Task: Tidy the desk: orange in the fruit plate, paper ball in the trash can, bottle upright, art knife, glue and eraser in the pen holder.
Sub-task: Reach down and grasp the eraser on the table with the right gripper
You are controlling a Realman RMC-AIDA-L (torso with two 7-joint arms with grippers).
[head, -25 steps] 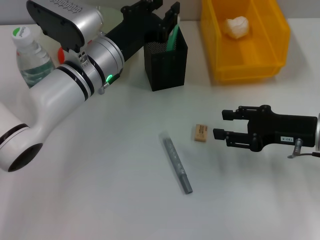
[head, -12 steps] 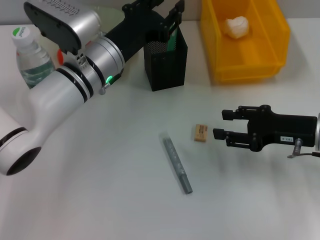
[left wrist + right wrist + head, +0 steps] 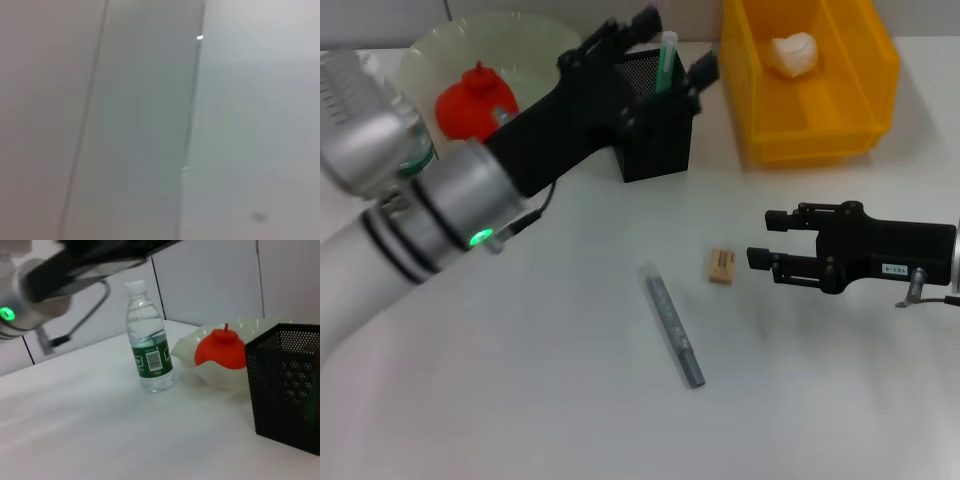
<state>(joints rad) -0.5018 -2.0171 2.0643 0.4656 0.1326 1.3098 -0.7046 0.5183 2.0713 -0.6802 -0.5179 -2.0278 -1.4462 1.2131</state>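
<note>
One pen holder (image 3: 655, 125), a black mesh cup, serves as the landmark. One green and white stick (image 3: 666, 62) stands upright inside it, its top above the rim; what kind of item it is cannot be told. The left gripper (image 3: 672, 48) hangs well above the holder's opening, its two black fingers spread apart and not pinching the stick.

To the left of the pen holder sits one fruit plate (image 3: 440, 55), pale green with a wavy rim, and one orange (image 3: 472, 102) lies inside it. In the right wrist view one bottle (image 3: 149, 347) stands upright on the table just beyond the fruit plate, away from the holder; in the head view the left arm hides most of it.

To the right of the pen holder stands one yellow trash can (image 3: 880, 90), with one paper ball (image 3: 792, 54) resting inside it.

In front of the pen holder, out on the open table (image 3: 520, 380), lie two loose things. One eraser (image 3: 721, 266), a small tan block, lies flat. One grey art knife (image 3: 671, 324) lies on its side, a little farther from the holder than the eraser and apart from it.

The right gripper (image 3: 756, 241) hovers in front of and to the right of the pen holder, level with the eraser and just beside it without touching. Its two fingers are spread and hold nothing
</note>
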